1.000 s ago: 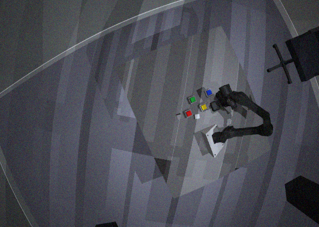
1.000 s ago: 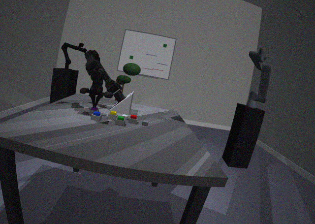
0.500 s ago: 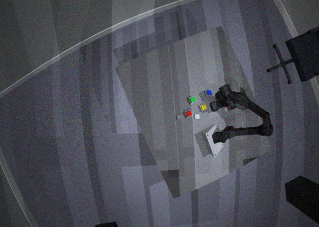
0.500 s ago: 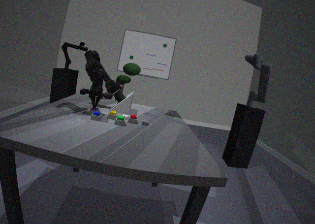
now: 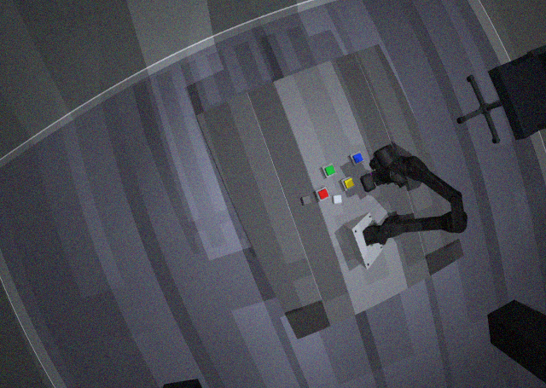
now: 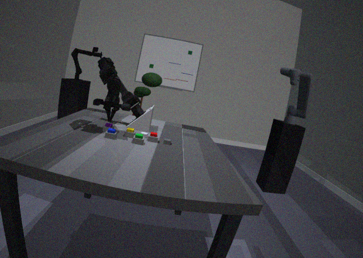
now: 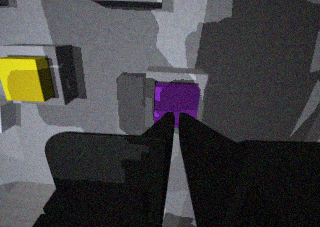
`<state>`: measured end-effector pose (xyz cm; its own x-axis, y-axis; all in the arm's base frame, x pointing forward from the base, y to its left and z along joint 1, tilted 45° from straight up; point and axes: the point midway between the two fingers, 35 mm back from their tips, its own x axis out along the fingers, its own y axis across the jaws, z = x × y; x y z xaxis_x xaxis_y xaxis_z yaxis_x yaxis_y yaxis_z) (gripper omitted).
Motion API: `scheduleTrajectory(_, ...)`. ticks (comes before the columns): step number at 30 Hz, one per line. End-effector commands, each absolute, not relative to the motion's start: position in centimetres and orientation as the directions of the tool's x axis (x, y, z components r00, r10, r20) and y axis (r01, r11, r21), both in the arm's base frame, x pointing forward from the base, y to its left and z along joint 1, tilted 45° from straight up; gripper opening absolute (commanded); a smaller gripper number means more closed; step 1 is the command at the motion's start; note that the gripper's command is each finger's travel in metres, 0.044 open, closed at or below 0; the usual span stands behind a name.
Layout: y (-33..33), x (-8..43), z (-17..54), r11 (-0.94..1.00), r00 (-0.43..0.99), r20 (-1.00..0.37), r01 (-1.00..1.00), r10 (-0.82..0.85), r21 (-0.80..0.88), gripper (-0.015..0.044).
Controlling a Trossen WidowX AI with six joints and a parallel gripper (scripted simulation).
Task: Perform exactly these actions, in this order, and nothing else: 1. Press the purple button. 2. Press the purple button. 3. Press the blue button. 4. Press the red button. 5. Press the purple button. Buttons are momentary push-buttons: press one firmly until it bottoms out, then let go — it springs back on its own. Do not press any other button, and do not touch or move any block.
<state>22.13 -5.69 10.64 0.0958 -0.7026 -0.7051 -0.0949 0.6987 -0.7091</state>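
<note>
My gripper (image 6: 109,121) (image 7: 175,118) is shut and empty, pointing down. Its tips are at the purple button (image 6: 108,125) (image 7: 177,98), over the near part of its cap in the wrist view. In the exterior view the tips are just above the cap; I cannot tell whether they touch it. The arm hides the purple button in the top view. The blue button (image 5: 357,158) (image 6: 111,130) is near the gripper, its cap standing up. The red button (image 5: 322,194) (image 6: 153,134) is farther off, beyond the yellow one, its cap also up.
The yellow button (image 5: 348,182) (image 6: 130,130) (image 7: 22,79) is beside the purple one. The green button (image 5: 329,170) (image 6: 139,136) is between blue and red. A white block (image 5: 337,199) (image 6: 143,132) and a grey block (image 5: 305,199) (image 6: 167,142) are near red. A tilted white plate (image 6: 145,119) stands at the arm's base.
</note>
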Motion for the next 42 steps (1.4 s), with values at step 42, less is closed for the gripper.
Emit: scheduleTrajectory(42, -1.0, 31.2, 8.9, 0.703, 0.104, -0.708, -0.085, -0.698, -0.706, 0.002)
